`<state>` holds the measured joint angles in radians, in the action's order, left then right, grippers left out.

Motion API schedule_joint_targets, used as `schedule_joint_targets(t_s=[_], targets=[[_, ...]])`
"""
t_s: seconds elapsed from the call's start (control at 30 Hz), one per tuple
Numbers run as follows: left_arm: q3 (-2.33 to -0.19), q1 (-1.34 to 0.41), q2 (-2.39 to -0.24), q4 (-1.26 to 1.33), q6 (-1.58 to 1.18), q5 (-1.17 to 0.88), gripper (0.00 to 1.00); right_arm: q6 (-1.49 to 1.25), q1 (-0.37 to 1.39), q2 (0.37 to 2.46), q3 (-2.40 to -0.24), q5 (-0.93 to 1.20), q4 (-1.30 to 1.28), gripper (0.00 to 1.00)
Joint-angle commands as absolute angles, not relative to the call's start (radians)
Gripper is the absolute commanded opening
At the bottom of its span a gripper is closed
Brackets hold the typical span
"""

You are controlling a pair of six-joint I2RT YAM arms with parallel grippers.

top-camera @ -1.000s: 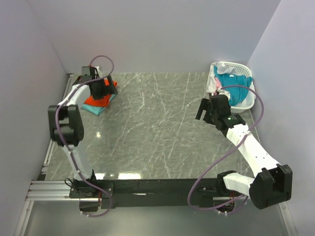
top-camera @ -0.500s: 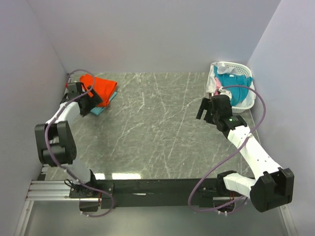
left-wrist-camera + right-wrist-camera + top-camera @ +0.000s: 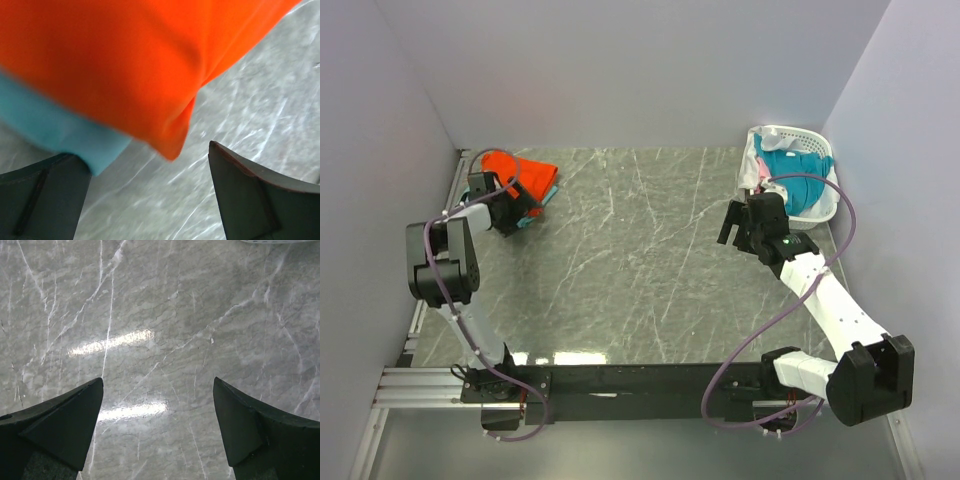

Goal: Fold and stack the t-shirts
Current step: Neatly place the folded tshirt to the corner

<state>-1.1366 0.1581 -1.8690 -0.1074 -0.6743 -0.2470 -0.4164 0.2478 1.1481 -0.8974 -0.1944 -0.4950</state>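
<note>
A folded bright orange t-shirt lies on a light blue-green t-shirt at the table's far left. My left gripper hovers low at the near edge of that stack, open, with nothing between its fingers; in the left wrist view the orange corner hangs just ahead of the jaws. More t-shirts sit in the basket, a teal-blue one on top. My right gripper is left of the basket, open and empty above bare table.
The white slotted basket stands in the far right corner against the walls. Grey marble table spans between the two arms. Walls close in at the left, back and right. The left arm's elbow is near the left wall.
My left arm has moved down toward the stack, and its gripper now sits at the stack's near edge. The right arm has barely moved.
</note>
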Motion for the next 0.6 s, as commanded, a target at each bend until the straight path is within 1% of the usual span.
schedule_joint_targets(t_s=[0.0, 0.13, 0.27, 0.43, 0.57], targets=[[-1.195, 0.155, -1.925, -0.032, -0.69, -0.317, 0.99, -0.399, 0.239, 1.144, -0.934, -0.215, -0.492, 0.96], [-1.235, 0.149, -1.971, -0.014, -0.698, -0.373, 0.99, -0.399, 0.241, 1.146, -0.934, -0.221, -0.489, 0.96], [-1.265, 0.129, -1.988, -0.009, -0.698, -0.376, 1.0, -0.399, 0.238, 1.154, -0.937, -0.219, -0.489, 0.96], [-1.333, 0.11, -2.022, -0.031, -0.689, -0.345, 0.99, -0.397, 0.239, 1.152, -0.933, -0.225, -0.491, 0.96], [-1.367, 0.109, -2.01, -0.132, -0.669, -0.298, 0.99, -0.397, 0.239, 1.141, -0.933, -0.236, -0.5, 0.96]])
